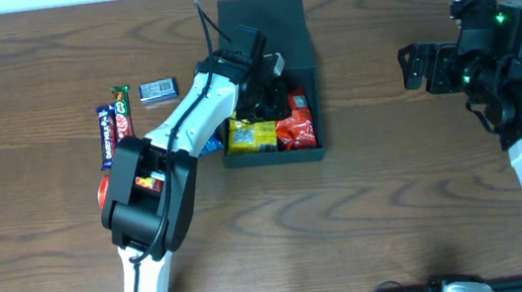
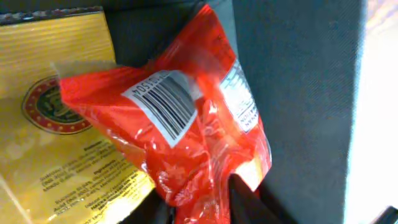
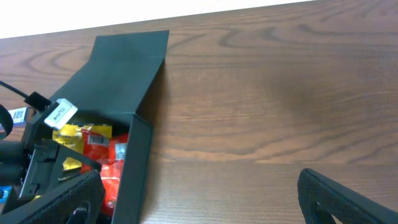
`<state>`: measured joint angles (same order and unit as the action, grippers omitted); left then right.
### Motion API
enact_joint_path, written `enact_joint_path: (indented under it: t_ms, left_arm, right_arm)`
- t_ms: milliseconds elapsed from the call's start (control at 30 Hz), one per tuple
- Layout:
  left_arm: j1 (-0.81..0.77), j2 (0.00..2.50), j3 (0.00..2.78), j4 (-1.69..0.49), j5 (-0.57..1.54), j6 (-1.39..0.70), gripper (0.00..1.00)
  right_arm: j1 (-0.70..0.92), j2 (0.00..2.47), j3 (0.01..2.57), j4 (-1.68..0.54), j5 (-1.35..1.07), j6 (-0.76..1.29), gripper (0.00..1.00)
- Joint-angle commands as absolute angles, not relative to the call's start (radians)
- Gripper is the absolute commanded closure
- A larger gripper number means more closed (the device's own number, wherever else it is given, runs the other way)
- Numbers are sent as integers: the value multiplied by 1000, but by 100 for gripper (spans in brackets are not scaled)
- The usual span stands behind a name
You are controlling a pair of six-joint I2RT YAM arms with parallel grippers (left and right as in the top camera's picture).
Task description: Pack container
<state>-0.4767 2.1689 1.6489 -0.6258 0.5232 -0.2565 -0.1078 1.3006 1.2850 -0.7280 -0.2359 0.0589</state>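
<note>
Dark teal-grey cardboard box [image 1: 276, 24], its lid flap open, lay on the wooden counter [image 1: 397, 199] around the left gripper [image 1: 270, 93], which reached inside it. A red packet [image 2: 186, 124] sat between that gripper's jaws, beside a yellow packet [image 2: 50, 124]; whether they pinched it could not be told. The right gripper [image 1: 413, 65] hung spread, well apart from the box.

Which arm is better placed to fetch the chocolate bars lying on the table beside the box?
Left, probably. The left gripper is at the container, and the chocolate bars lie on that arm's side of it. The right gripper is far on the opposite side.
</note>
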Motion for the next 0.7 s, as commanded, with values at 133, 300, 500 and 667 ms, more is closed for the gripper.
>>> enact_joint_path:
  t_ms: [133, 300, 500, 667]
  left_arm:
    - [-470, 2190, 1654, -627, 534, -247, 94]
    - [-451, 2176, 1695, -643, 574, -247, 94]
    - [-412, 2100, 1836, -747, 560, -194, 94]
    - [-388, 2022, 1866, -883, 434, -133, 94]
  right_arm:
    - [-113, 1299, 1288, -725, -244, 47, 1]
    - [-113, 1299, 1288, -725, -244, 47, 1]
    - [-113, 1299, 1288, -725, -244, 47, 1]
    - [-113, 1299, 1288, -725, -244, 47, 1]
